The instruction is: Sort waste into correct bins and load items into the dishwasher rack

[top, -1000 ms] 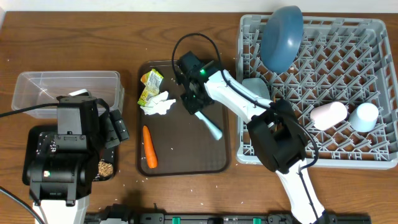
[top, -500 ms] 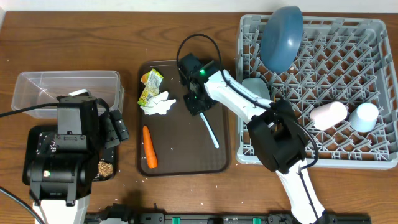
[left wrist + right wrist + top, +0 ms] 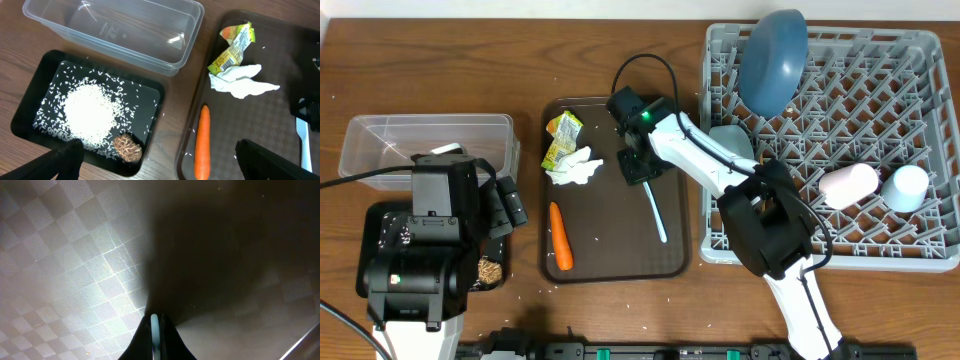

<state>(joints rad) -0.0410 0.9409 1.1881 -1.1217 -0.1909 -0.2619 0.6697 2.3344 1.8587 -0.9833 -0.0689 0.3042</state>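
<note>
My right gripper (image 3: 638,172) is shut on the light blue utensil (image 3: 657,218) over the brown serving tray; the right wrist view shows the utensil (image 3: 155,330) edge-on between the fingers (image 3: 155,322). An orange carrot (image 3: 559,237), a white tissue (image 3: 576,168) and a yellow-green wrapper (image 3: 561,135) lie on that tray. My left gripper (image 3: 157,162) is open and empty, between the black tray (image 3: 152,90) and the carrot (image 3: 202,142). The clear box (image 3: 425,140) stands behind the black tray. A brown lump and rice lie in the black tray. Chopsticks are out of view.
The grey rack (image 3: 920,240) at the right holds the dark blue plate (image 3: 773,60) upright, a pink cup (image 3: 848,184), a light blue cup (image 3: 906,187) and a pale bowl (image 3: 728,138) partly behind my right arm. The brown serving tray (image 3: 620,262) lies in the middle.
The utensil in my right gripper has turned from showing its broad face to edge-on and thin. The gripper shifted slightly right. The left arm has not moved.
</note>
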